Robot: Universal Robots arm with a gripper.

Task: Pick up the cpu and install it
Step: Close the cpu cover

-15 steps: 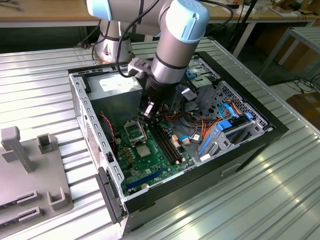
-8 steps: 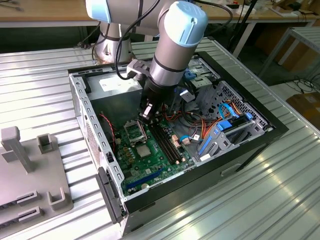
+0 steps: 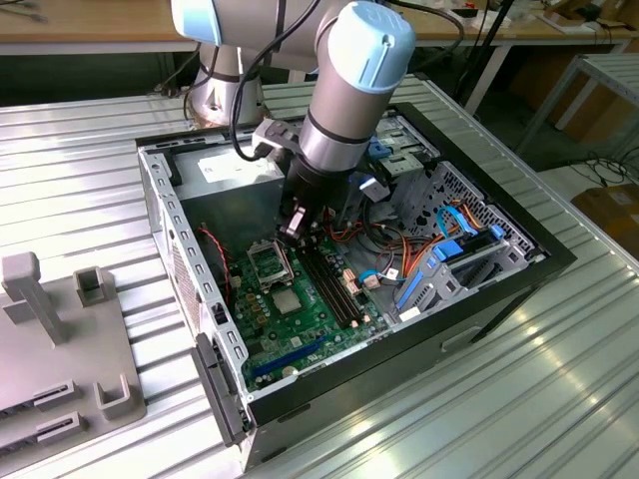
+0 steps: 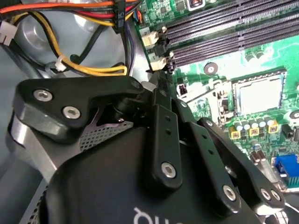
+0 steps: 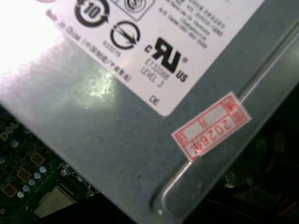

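The cpu [image 3: 287,301] is a flat silvery square lying on the green motherboard [image 3: 300,334] inside the open computer case. It lies just nearer the case's front than the black socket [image 3: 270,261] with its metal frame. The cpu [image 4: 258,94] also appears in the second wrist view beside small yellow-topped capacitors, and the cpu [image 5: 53,201] is partly seen in the first wrist view. My gripper [image 3: 293,232] hangs low over the board, close above the socket's far edge. In the second wrist view the gripper [image 4: 158,77] has its black fingers together, with nothing seen between them.
A grey power supply [image 5: 140,116] with a white label stands at the back of the case [image 3: 160,210]. Black memory slots [image 4: 224,28] run beside the socket. Coloured cables [image 4: 79,65] and a blue-tabbed drive bay [image 3: 449,259] crowd the exterior view's right. A grey fixture [image 3: 60,339] sits outside.
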